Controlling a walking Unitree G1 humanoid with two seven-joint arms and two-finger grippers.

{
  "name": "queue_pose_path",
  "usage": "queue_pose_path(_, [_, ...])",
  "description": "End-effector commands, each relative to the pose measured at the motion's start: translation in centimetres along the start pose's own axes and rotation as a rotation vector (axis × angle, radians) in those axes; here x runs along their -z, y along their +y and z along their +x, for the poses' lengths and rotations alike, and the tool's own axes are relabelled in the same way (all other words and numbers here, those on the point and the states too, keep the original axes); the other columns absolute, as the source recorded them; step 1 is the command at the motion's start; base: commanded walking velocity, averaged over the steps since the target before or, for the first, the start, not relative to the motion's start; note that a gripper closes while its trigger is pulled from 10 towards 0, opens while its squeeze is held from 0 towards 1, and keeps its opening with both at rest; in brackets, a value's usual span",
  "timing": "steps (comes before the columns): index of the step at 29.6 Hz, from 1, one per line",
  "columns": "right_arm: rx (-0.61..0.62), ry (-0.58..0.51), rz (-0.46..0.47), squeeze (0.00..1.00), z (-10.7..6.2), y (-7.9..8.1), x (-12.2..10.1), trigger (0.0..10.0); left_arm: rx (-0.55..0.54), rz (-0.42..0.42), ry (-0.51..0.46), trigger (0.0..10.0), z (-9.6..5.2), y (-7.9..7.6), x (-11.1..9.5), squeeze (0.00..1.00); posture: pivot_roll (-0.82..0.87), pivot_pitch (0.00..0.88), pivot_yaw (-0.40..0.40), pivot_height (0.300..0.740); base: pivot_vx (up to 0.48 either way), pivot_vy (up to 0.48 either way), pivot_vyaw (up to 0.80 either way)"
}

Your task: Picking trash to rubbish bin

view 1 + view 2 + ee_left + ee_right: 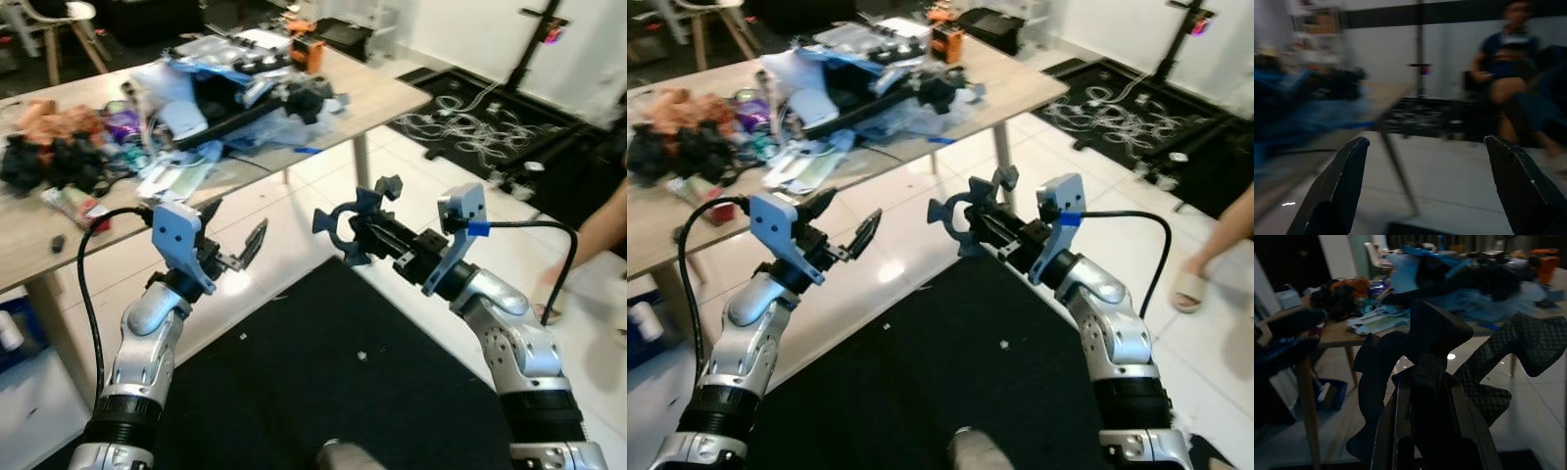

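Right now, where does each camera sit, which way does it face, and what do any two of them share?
Left eye view: on the head, looking down past the left gripper and right gripper at the cluttered table.
Right eye view: its stereo twin, same scene.
Left wrist view: along two spread black fingers toward a table leg and a seated person.
Right wrist view: along its own fingers toward the table's trash pile.
Shared: both wrist views and both eyes see the table.

Pale matt wood-grain table (372, 98), glossy white floor tiles (294, 245), matt black mat (323, 362), crinkled plastic wrappers (176, 176) heaped along table's far edge.
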State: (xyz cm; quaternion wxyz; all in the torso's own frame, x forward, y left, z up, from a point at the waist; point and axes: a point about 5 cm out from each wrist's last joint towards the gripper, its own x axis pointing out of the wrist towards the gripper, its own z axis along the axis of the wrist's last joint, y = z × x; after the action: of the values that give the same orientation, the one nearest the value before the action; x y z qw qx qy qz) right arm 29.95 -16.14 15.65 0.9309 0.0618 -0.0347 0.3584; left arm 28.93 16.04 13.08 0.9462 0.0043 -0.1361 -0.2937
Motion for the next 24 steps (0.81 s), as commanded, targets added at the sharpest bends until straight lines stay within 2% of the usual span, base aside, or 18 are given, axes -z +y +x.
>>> queue_pose_path(1, [-0.018, 0.008, 0.012, 0.0, 0.0, 0.3, 0.2, 10.0, 0.033, -0.017, -0.009, 10.0, 0.0, -0.4, 0.1, 0.0, -0.06, 0.0, -0.016, 0.74, 0.0, 0.0, -0.79])
queue_pose_path(2, [-0.019, 0.008, 0.013, 0.0, 0.0, 0.3, 0.2, 10.0, 0.049, -0.033, -0.015, 10.0, -0.1, -0.6, 0.1, 0.0, -0.06, 0.0, -0.016, 0.74, 0.0, 0.0, -0.79])
queue_pose_path(5, [-0.027, 0.007, 0.016, 0.0, -0.1, 0.2, 0.0, 10.0, 0.225, -0.236, -0.064, 10.0, -1.1, -2.3, 0.0, 0.0, -0.05, 0.0, -0.017, 0.74, 0.0, 0.0, -0.79])
queue_pose_path(6, [-0.027, 0.007, 0.016, 0.0, -0.1, 0.2, 0.0, 10.0, 0.225, -0.236, -0.064, 10.0, -1.1, -2.3, 0.0, 0.0, -0.05, 0.0, -0.017, 0.74, 0.0, 0.0, -0.79])
queue_pose_path(7, [-0.031, 0.006, 0.016, 0.0, -0.1, 0.2, 0.0, 10.0, 0.269, -0.297, -0.069, 10.0, -1.5, -2.6, 0.3, 0.0, -0.06, 0.0, -0.014, 0.74, 0.0, 0.0, -0.79])
queue_pose_path(10, [-0.034, 0.005, 0.018, 0.0, -0.2, 0.2, -0.1, 10.0, 0.292, -0.336, -0.076, 10.0, -1.8, -2.8, 0.5, 0.0, -0.06, 0.0, -0.014, 0.74, 0.0, 0.0, -0.79])
queue_pose_path(13, [-0.045, 0.007, 0.022, 0.0, -0.2, 0.3, 0.0, 10.0, 0.331, -0.419, -0.115, 10.0, -2.1, -3.2, 0.3, 0.0, -0.06, 0.0, -0.015, 0.74, 0.0, 0.0, -0.79])
queue_pose_path(14, [-0.045, 0.007, 0.022, 0.0, -0.2, 0.3, 0.0, 10.0, 0.331, -0.419, -0.115, 10.0, -2.1, -3.2, 0.3, 0.0, -0.06, 0.0, -0.015, 0.74, 0.0, 0.0, -0.79])
queue_pose_path(15, [-0.063, 0.01, 0.028, 0.0, -0.2, 0.6, 0.1, 10.0, 0.362, -0.478, -0.14, 10.0, -2.2, -3.7, 0.3, 0.0, -0.05, 0.0, -0.016, 0.74, 0.0, 0.0, -0.79])
queue_pose_path(16, [-0.072, 0.012, 0.031, 0.0, -0.2, 0.7, 0.1, 10.0, 0.369, -0.496, -0.146, 10.0, -2.1, -3.9, 0.4, 0.0, -0.05, 0.0, -0.016, 0.74, 0.0, 0.0, -0.79])
queue_pose_path(19, [-0.088, 0.021, 0.036, 0.0, -0.2, 0.9, 0.3, 10.0, 0.384, -0.543, -0.162, 10.0, -2.0, -4.5, 0.7, 0.0, -0.06, 0.0, -0.014, 0.74, 0.0, 0.0, -0.79])
queue_pose_path(24, [-0.101, 0.029, 0.039, 0.0, -0.3, 1.0, 0.4, 10.0, 0.369, -0.583, -0.173, 10.0, -2.1, -4.3, 1.1, 0.0, -0.06, 0.0, -0.016, 0.74, 0.0, 0.0, -0.79])
